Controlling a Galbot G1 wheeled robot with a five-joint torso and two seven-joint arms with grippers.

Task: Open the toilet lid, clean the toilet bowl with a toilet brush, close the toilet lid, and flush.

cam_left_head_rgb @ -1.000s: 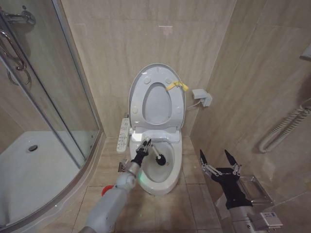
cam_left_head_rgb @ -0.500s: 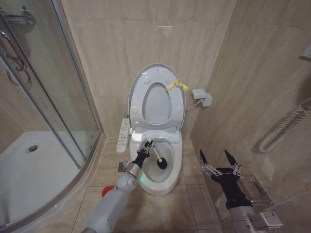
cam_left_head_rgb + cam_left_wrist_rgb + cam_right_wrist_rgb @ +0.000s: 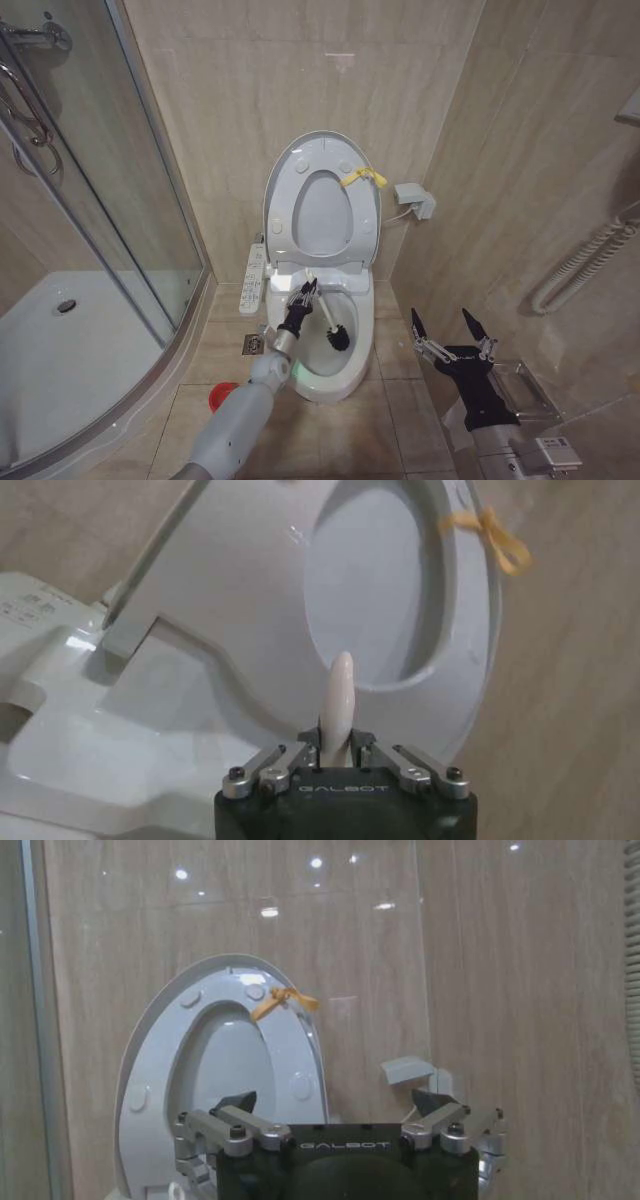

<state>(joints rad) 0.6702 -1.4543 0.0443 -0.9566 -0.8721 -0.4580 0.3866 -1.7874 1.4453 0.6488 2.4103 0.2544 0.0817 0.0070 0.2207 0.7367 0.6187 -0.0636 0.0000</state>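
Observation:
The toilet lid (image 3: 290,165) stands upright against the wall with the ring seat raised in front of it and a yellow tag (image 3: 363,178) at its edge. Below it lies the open toilet bowl (image 3: 330,372). My left gripper (image 3: 303,297) is over the bowl's back left rim, shut on the white handle of the toilet brush (image 3: 340,340), whose dark head is down inside the bowl. The left wrist view shows the left gripper (image 3: 338,754) clamped on the handle (image 3: 341,690), facing the lid (image 3: 240,577). My right gripper (image 3: 448,330) hangs open to the right of the toilet; in its wrist view the right gripper (image 3: 333,1101) holds nothing.
A long white remote panel (image 3: 254,275) sits at the toilet's left side. A red cup (image 3: 218,395) lies on the floor by my left arm. The glass shower enclosure (image 3: 100,200) and its tray (image 3: 60,350) take up the left. A wall box (image 3: 415,198) and a hose (image 3: 590,260) are on the right.
My left gripper has pushed a little forward and right, and the brush head has slid rightward inside the bowl. The arm's shift uncovered the red cup on the floor. The right arm has not moved.

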